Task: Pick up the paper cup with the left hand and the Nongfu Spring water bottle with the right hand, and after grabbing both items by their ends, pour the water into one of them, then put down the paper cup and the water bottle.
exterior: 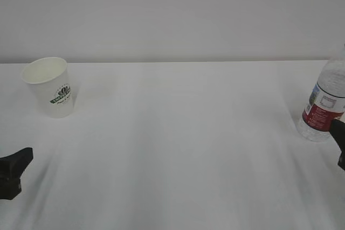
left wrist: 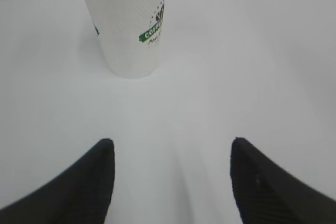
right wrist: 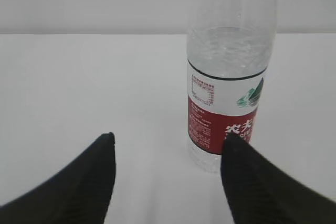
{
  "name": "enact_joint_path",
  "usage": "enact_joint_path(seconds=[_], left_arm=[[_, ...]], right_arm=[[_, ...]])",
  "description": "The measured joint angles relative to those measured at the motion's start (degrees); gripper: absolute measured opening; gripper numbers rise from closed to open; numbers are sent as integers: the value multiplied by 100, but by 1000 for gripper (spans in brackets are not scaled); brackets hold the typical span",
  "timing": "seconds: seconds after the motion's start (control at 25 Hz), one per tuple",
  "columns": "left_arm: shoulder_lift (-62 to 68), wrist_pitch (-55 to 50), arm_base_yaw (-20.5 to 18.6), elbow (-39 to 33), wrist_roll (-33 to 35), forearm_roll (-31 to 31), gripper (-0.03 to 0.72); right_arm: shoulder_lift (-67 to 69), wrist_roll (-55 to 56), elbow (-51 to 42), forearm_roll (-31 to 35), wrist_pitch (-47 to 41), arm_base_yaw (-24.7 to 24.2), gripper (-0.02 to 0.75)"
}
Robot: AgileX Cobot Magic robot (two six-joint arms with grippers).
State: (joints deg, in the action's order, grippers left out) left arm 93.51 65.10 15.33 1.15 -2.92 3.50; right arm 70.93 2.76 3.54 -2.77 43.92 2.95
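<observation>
- Seeing the paper cup (exterior: 51, 87) upright on the white table (exterior: 178, 149), far left and toward the back edge in my exterior view. Green logo faces the camera, and the inside looks cream-white. I can't tell whether anything is in it.
- On the left wrist view the cup (left wrist: 126, 24) sits ahead of the gripper and a bit left of the centreline, with its rim cut off by the top of the frame.
- The Nongfu Spring water bottle (exterior: 325, 103) stands upright at the far right edge of the table, well apart from the cup. Its top is out of frame in both views that show it.
- On the right wrist view the bottle (right wrist: 231, 77) shows its red-and-white label, with the water (right wrist: 228, 51) level just above the label.
- The left hand (left wrist: 170, 182) is low over the table, short of the cup. Its jaws are spread wide, nothing is between them and nothing is held.
- The right hand (right wrist: 168, 177) is also spread wide and holding nothing. The bottle sits ahead, lined up with the right-hand finger (right wrist: 257, 187) rather than the gap; I can't tell whether that fingertip touches it.
- From the exterior view I only see the tips of both hands at the frame edges, left (exterior: 13, 172) and right (exterior: 339, 143).
</observation>
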Motion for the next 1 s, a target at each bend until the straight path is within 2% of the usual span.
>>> enact_joint_path(seconds=[0.28, 0.72, 1.0], left_arm=[[99, 33, 0, 0, -9, -21, 499], [99, 43, 0, 0, -9, -21, 496], [99, 65, 0, 0, -9, -21, 496]], right_arm=[[239, -276, -259, 440, 630, 0, 458], [1572, -438, -381, 633, 1998, 0, 452], [2168, -584, -381, 633, 2108, 0, 452]])
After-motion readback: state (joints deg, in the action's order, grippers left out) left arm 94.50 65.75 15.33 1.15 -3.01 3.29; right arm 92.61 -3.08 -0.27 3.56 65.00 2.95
